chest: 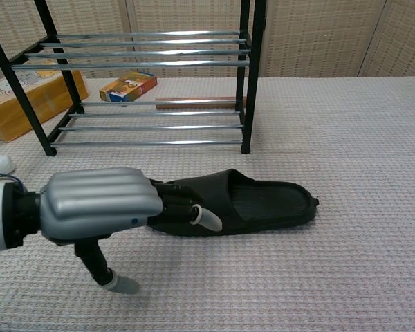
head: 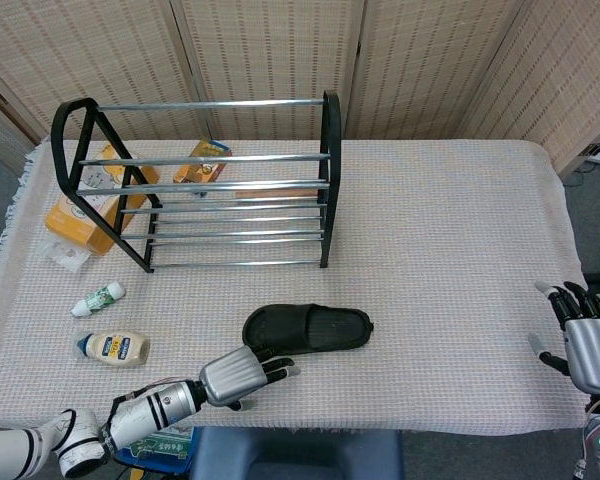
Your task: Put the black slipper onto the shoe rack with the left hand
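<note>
The black slipper (head: 315,328) (chest: 259,200) lies flat on the cloth in front of the black shoe rack (head: 220,190) (chest: 145,55), toe end to the left. My left hand (head: 242,373) (chest: 107,204) is right at the slipper's toe end, fingers spread and reaching onto its near edge; whether they touch it is unclear. It holds nothing. My right hand (head: 588,340) hovers open at the table's right edge, seen only in the head view.
A yellow box (head: 85,210) and a small carton (head: 202,160) lie behind and under the rack. A small bottle (head: 98,298) and a squat bottle (head: 115,347) rest on the cloth to the left. Woven screens stand behind the table.
</note>
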`<state>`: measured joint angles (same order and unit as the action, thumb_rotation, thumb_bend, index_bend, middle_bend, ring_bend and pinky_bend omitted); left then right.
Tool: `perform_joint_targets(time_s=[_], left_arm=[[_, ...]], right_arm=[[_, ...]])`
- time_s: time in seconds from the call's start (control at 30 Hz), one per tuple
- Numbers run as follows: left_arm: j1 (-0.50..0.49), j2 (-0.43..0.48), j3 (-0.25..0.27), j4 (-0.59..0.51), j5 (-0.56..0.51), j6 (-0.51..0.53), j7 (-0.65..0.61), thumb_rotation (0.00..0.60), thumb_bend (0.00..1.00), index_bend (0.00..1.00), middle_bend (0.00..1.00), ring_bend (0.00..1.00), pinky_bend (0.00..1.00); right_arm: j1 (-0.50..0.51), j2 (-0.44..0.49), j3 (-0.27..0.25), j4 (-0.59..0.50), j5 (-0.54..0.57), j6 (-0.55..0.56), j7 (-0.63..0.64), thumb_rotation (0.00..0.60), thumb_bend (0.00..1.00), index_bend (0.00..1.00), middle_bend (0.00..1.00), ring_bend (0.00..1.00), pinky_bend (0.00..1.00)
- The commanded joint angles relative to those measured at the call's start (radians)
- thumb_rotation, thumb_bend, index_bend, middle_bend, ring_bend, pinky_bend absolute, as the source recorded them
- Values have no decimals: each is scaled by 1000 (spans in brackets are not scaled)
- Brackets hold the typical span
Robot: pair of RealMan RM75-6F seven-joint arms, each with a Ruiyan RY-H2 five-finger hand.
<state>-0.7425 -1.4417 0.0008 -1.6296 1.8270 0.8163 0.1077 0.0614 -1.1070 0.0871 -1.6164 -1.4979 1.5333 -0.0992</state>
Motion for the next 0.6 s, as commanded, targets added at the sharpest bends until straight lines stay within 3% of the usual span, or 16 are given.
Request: perform_joint_targets(time_s=[0.03, 0.23, 0.6], left_arm=[[-16, -29, -12, 14, -59, -38, 30, 600, 224, 123, 179, 100, 274], [-29, -51, -19, 40, -139, -82, 112, 600, 224, 109, 179, 80, 267], [-6, -29, -57, 101, -310, -63, 318, 600, 224, 106, 179, 64, 263]], right_arm=[[-4, -1, -1, 2, 4, 2, 1, 600, 254, 152, 248, 185, 202], [-14, 5, -5, 1, 4, 11, 5, 600, 253, 152, 247, 184, 202], [-22, 8, -3, -2, 8, 19, 9, 600, 252, 152, 247, 184, 202]])
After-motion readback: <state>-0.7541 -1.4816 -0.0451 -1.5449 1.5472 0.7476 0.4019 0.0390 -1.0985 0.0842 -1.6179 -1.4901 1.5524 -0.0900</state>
